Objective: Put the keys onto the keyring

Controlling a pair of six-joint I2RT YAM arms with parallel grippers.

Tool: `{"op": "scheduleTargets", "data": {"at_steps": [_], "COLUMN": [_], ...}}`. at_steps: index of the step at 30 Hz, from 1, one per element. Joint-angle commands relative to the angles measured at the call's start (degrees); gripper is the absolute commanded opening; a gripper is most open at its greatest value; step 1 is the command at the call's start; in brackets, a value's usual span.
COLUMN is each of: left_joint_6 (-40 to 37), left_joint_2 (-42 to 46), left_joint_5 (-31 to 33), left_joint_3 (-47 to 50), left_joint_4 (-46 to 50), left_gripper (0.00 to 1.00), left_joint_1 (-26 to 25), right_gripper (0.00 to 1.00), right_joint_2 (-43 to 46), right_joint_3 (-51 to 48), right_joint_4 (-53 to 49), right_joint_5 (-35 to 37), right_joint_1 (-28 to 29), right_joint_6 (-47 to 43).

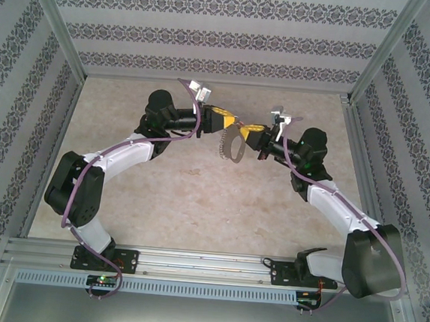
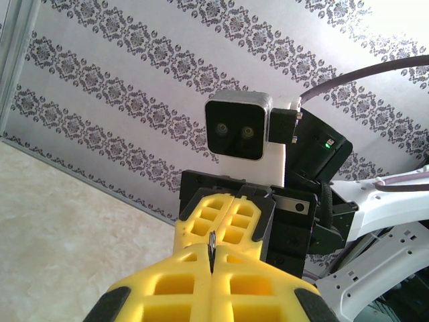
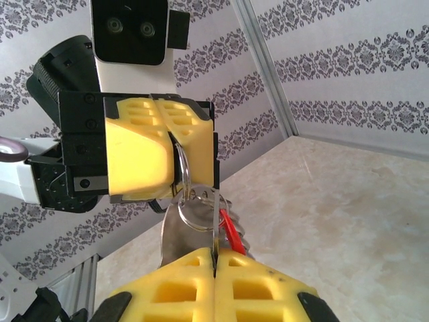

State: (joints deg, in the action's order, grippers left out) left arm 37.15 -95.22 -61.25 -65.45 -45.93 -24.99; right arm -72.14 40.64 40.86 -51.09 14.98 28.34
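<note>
The left gripper (image 1: 230, 122) pinches the keyring (image 1: 231, 147), which hangs in mid-air between the arms above the table (image 1: 197, 197). The right gripper (image 1: 248, 129) has its jaws clamped on a thin metal part beside the red key (image 3: 231, 231) (right against the loop).

The left arm (image 1: 118, 152) and the right arm (image 1: 332, 205) both reach forward and bend inward, so the two wrists face each other just above the keyring (image 1: 231, 144). The left gripper (image 1: 224, 120) is at the left of the keyring, its yellow fingers (image 3: 144, 157) pressed together on its upper part. The right gripper (image 1: 249, 131) is at the right of the keyring, almost tip to tip with the left one, its jaws closed on the thin metal part.
</note>
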Motion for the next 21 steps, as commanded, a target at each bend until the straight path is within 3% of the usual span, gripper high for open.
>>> {"op": "scheduleTargets", "data": {"at_steps": [1, 21], "left_joint_6": [-0.96, -2.18], "left_joint_2": [0.55, 1.18], "left_joint_5": [-0.2, -0.18], "left_joint_3": [0.32, 0.85], "left_joint_4": [-3.12, -2.04], "left_gripper": [0.0, 0.0], "left_joint_1": [0.64, 0.62], "right_gripper": [0.0, 0.0], "right_joint_2": [2.28, 5.92], "right_joint_3": [-0.98, -0.12], "right_joint_4": [0.41, -2.59], "right_joint_5": [-0.62, 0.76], "right_joint_1": [-0.53, -2.1], "right_joint_6": [-1.15, -2.19]}}
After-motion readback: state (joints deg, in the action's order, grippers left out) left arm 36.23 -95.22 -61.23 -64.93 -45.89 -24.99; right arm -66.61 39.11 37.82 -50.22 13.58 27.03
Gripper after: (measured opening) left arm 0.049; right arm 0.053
